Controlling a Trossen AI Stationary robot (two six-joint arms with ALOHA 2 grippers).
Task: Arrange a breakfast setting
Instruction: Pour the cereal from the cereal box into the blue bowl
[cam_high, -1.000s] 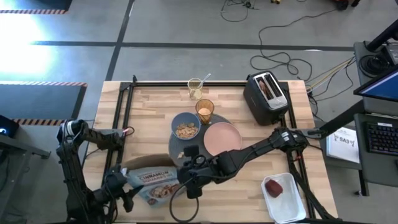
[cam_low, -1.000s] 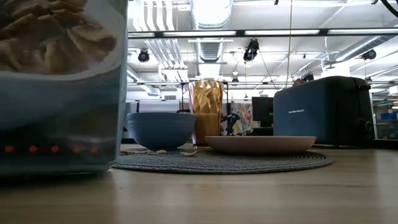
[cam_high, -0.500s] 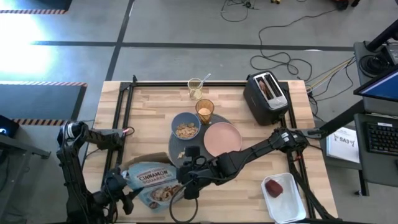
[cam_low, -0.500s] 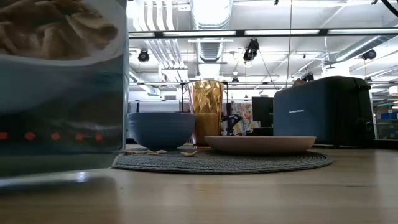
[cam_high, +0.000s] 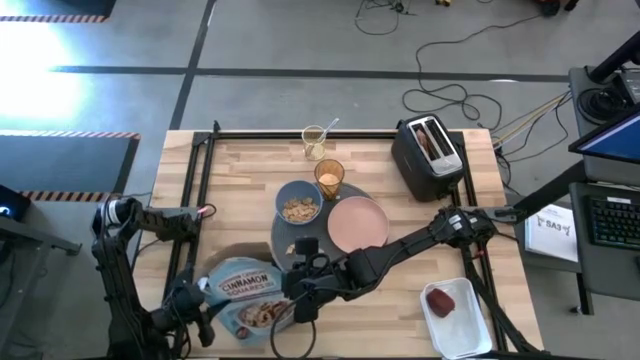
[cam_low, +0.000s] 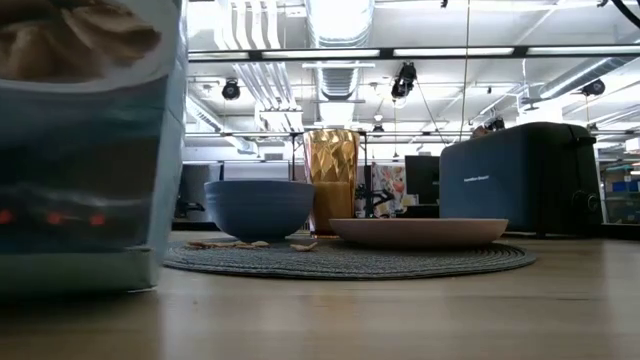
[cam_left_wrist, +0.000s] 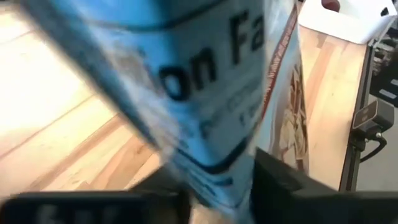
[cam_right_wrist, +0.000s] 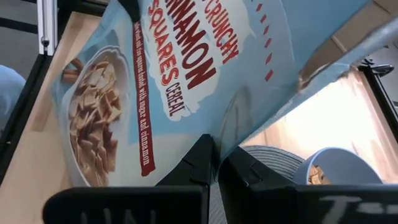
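A light-blue cereal bag (cam_high: 245, 290) sits at the table's near left, filling the low view's left side (cam_low: 80, 150). My left gripper (cam_left_wrist: 217, 199) is closing on its left side and my right gripper (cam_right_wrist: 216, 163) is shut on its right side. On the round dark-grey mat (cam_high: 300, 243) stand the blue bowl (cam_high: 298, 205) with cereal, the pink plate (cam_high: 357, 222) and the amber tumbler (cam_high: 329, 177). A red apple (cam_high: 440, 300) lies in the white tray (cam_high: 462, 335). Toast (cam_high: 428, 138) sticks out of the black toaster (cam_high: 432, 160). My left gripper has the bag's left side (cam_left_wrist: 211, 168) between its two fingers, coming from the table's near left and slanting down; the bag hides the place of contact. My right gripper pinches the bag's right edge (cam_right_wrist: 227, 140) between its two fingers, slanting down from the table's right. The bag's lower edge (cam_low: 80, 285) rests on the table.
A clear glass (cam_high: 315, 142) with a metal spoon in it stands behind the mat. Loose cereal pieces (cam_low: 240, 243) lie on the mat by the bowl. A black frame (cam_high: 200, 150) runs along the table's edges. Bare wood lies between the plate and the tray.
The cereal bag has tipped so that its printed front faces more upward in the high view. In the low view its side edge has drawn toward the table's left, uncovering more of the mat.
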